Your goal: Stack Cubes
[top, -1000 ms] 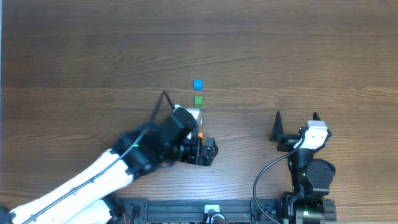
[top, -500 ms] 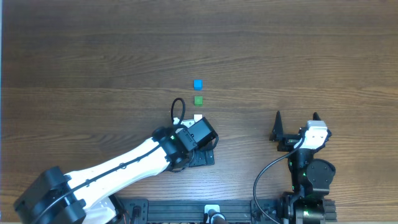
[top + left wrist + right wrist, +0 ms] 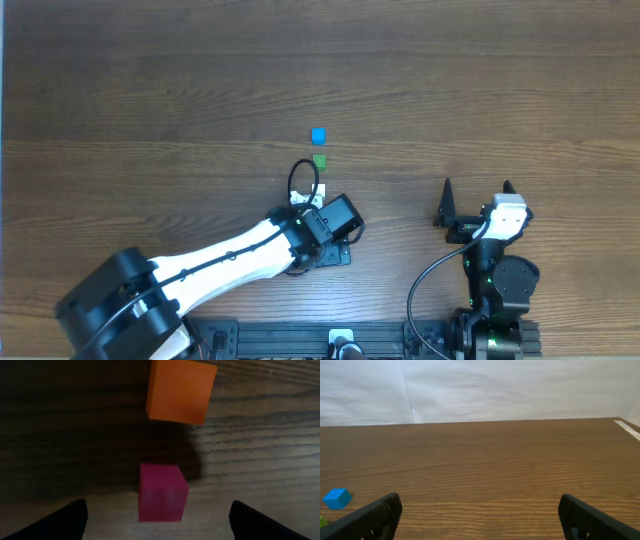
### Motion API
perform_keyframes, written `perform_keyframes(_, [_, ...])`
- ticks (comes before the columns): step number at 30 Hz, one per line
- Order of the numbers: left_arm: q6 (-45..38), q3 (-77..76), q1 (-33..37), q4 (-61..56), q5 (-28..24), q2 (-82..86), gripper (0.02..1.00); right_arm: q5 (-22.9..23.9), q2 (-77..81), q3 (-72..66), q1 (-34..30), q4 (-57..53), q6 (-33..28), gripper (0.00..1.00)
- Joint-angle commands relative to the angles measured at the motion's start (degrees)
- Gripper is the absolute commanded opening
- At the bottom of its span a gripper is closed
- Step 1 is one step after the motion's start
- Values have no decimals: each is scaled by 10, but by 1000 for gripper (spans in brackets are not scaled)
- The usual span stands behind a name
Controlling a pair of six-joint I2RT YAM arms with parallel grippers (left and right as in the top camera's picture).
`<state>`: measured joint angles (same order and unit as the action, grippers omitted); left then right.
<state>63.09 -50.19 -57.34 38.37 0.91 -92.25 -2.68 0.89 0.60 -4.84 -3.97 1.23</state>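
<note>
Left claw (image 3: 157, 522): points down at the table (image 3: 260, 450), stands wide open and grips nothing, with fingers (image 3: 65, 522) spread far to either side. Pink cube (image 3: 162, 492): sits flat on the wood midway between those fingers, touching neither, with clear gaps on both sides. Orange cube (image 3: 182, 391): lies straight ahead of the claw, just beyond the pink cube and in line with it, near but not touching, with a strip of shadowed wood between the two. Left arm (image 3: 230, 255): reaches from its base toward the middle of the table, its wrist over the spot where the pink and orange cubes lie. Green cube (image 3: 319, 161): rests just past that wrist, farther out from the claw. Blue cube (image 3: 318, 136): comes next beyond the green cube in the same line, separated by a small gap. Right claw (image 3: 477, 190): hangs close to its own base, well apart from all the cubes, fingers parted wide and nothing between them, facing bare wood. Seen from the right wrist, blue cube (image 3: 337, 498): far ahead of that claw and off toward the left arm's side.
</note>
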Motion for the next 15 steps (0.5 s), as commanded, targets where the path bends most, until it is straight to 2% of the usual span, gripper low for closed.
perform_keyframes(1, [-12, -3, -9, -3, 34, -19, 890, -3, -6, -3, -3, -2, 0, 993])
perform_keyframes(10, [-73, -3, -11, -17, 50, -33, 877, -3, -6, -3, -3, -1, 0, 991])
perform_keyframes(15, [-96, -3, -11, -20, 52, -33, 814, -3, -6, -3, -3, -2, 0, 993])
